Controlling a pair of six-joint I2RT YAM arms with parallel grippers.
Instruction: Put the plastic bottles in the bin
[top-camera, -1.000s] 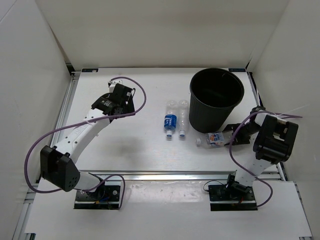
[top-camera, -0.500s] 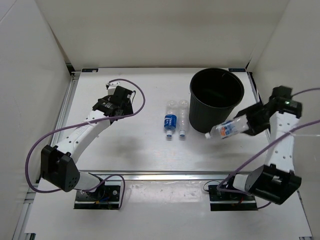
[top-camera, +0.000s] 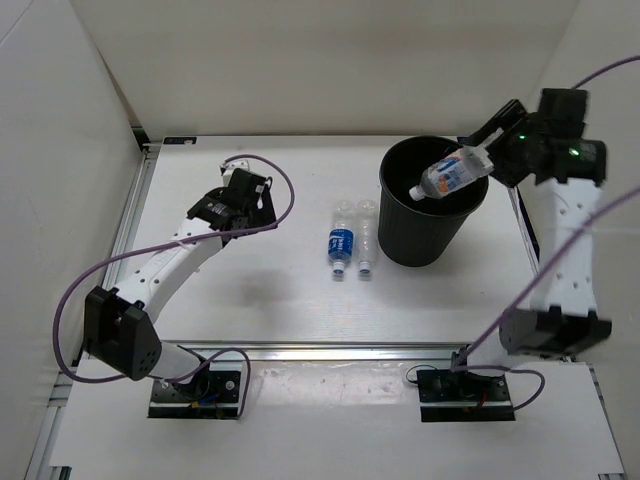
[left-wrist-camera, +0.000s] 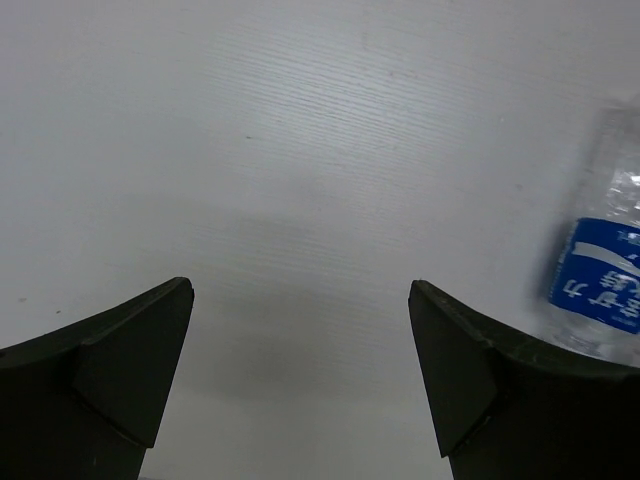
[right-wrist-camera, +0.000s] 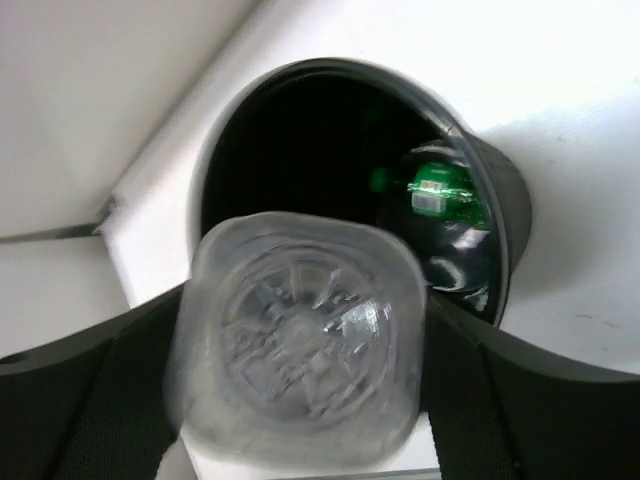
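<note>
Lifted off the white table (top-camera: 280, 290), where it lay a second ago at the near right foot of the bin (top-camera: 430, 235), the short colour-labelled bottle (top-camera: 447, 175) now hangs over the bin's open mouth. It was carried up and to the far right by the right gripper (top-camera: 480, 160), whose arm has risen from a low crouch to a tall reach. The bottle's long axis runs from far right to near left: its base sits between the right gripper's dark fingers, which are opening to let it go, and its white cap tips down and left over the rim. The right wrist view looks along that axis. It shows a clear, squarish base with rounded corners and moulded ridges, and beyond it the round, smooth black plastic bin, tapering downward. A green bottle (right-wrist-camera: 432, 190) already lies against the bin's inner wall.

The left gripper (top-camera: 248, 195) has scarcely shifted at the far left of the table. Its jaws stand wide apart above bare, faintly grained white surface, holding nothing. At the right edge of the left wrist view is part of the clear blue-labelled bottle (left-wrist-camera: 600, 280).

That bottle and the plain clear bottle (top-camera: 366, 240) lie where they did before, side by side just left of the bin. Their long axes run near to far, with the caps at the near end
</note>
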